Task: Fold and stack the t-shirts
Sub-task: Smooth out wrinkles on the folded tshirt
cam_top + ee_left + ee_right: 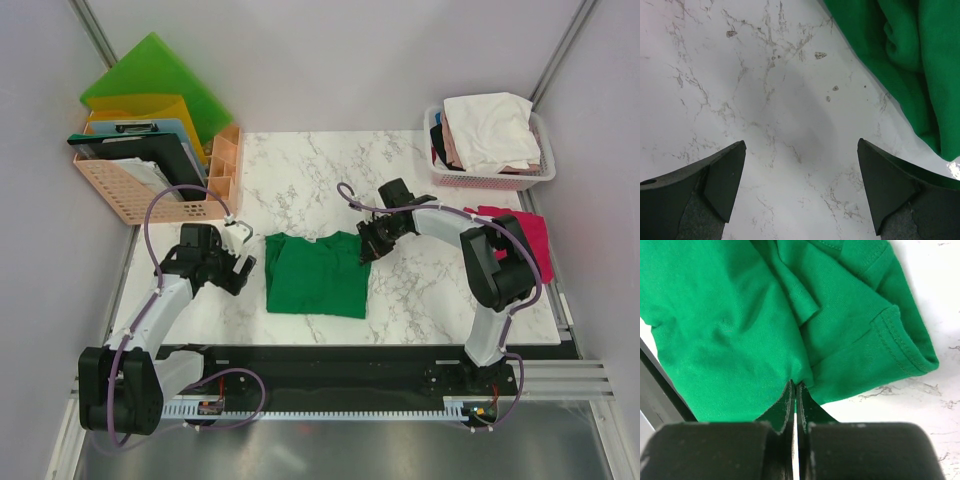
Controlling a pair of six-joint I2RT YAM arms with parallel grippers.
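The right gripper (795, 391) had its jaws pressed fully together on a thin pinch of the green t-shirt (730, 325), at the cloth's right edge just beside a hemmed sleeve (900, 342) that lay tucked over. The left gripper (800, 147) stood wide open and held nothing, above the bare marble table (765, 90) just beside the shirt's left edge. The pinch looked shallow, so a slow, low lift seemed the safe way to carry that edge across. The left gripper would have done well to come in and pin the opposite side so the cloth did not drag. The shirt lay near the middle of the table, between the two arms. It was a rough rectangle, soft and matte, with loose creases running through its layers.
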